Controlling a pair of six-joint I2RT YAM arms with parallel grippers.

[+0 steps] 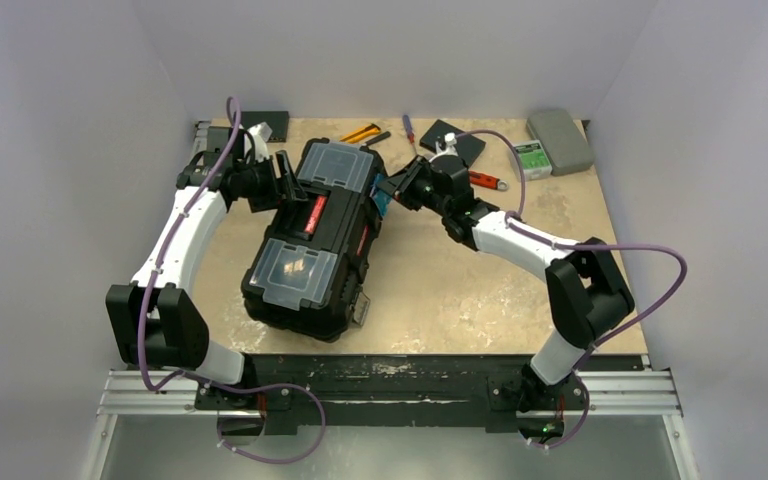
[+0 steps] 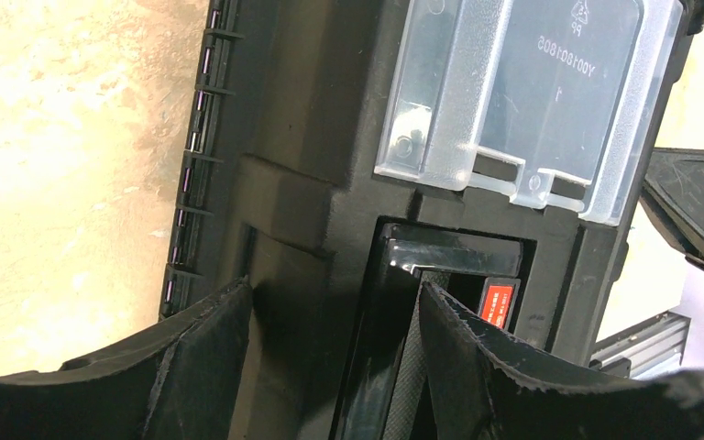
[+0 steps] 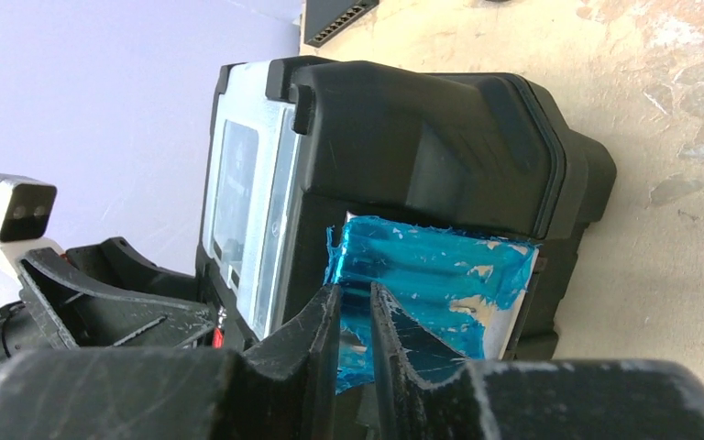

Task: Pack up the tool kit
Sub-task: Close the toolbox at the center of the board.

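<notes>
Left tool [image 2: 335,286] wide, you are straddling toolbox [image 1: 300,290] handle [image 2: 449,261]; right tool [image 3: 353,289] narrow at blue latch [image 3: 440,270], grip unclear.

At lower left the left arm [image 1: 175,240] is showing white curved links and blocky black joints; the right arm [image 1: 520,238] is matching it; purple cables [image 1: 650,255] are looping along both; the right gripper [image 3: 355,291] is showing black, scratched fingers [image 3: 302,339].
</notes>
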